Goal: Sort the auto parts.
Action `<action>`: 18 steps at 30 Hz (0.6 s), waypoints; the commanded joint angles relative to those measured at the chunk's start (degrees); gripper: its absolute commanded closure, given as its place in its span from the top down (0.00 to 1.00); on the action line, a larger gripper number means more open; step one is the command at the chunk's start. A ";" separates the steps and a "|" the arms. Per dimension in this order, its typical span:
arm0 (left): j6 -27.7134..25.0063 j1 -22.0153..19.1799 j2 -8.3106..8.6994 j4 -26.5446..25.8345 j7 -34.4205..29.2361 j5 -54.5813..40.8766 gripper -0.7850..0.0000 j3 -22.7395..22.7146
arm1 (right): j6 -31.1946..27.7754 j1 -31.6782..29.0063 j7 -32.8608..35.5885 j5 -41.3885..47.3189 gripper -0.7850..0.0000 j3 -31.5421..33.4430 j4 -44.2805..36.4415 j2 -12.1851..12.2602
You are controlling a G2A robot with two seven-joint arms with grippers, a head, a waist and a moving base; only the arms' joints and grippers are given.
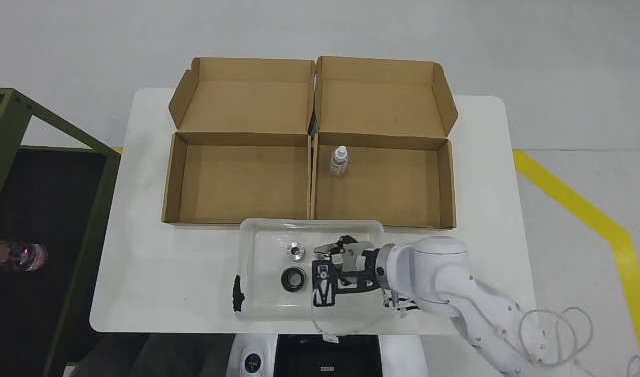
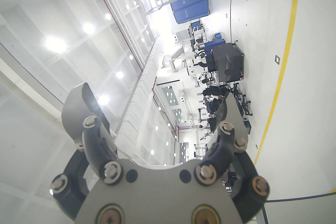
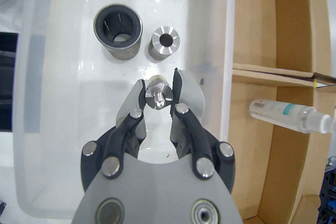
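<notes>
A clear plastic bin sits at the table's front edge. In the right wrist view my right gripper is shut on a small metal fitting with a hex body and a threaded tip, over the bin floor. Just beyond it stand a dark bearing sleeve and a silver collet, both upright. From above, the right gripper is inside the bin, beside the collet and the sleeve. My left gripper is open, holds nothing and points across the room, tilted a little upward.
Two open cardboard boxes stand side by side behind the bin, the left box and the right box. A small spray bottle stands in the right box, the same bottle close past the bin wall.
</notes>
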 commanded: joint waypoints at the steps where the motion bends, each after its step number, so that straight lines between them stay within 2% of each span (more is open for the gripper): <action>1: 0.00 0.00 0.00 0.00 0.00 0.00 1.00 0.00 | 0.12 -0.92 -2.95 -0.62 0.00 0.99 -1.53 0.26; 10: 0.00 0.00 0.00 0.00 0.00 0.00 1.00 0.00 | 1.60 -1.94 -15.42 -4.24 0.00 2.94 -4.25 0.60; 18: 0.00 0.00 0.00 0.00 0.00 0.00 1.00 0.00 | 3.92 -0.39 -22.22 -5.91 0.00 3.19 -3.97 0.26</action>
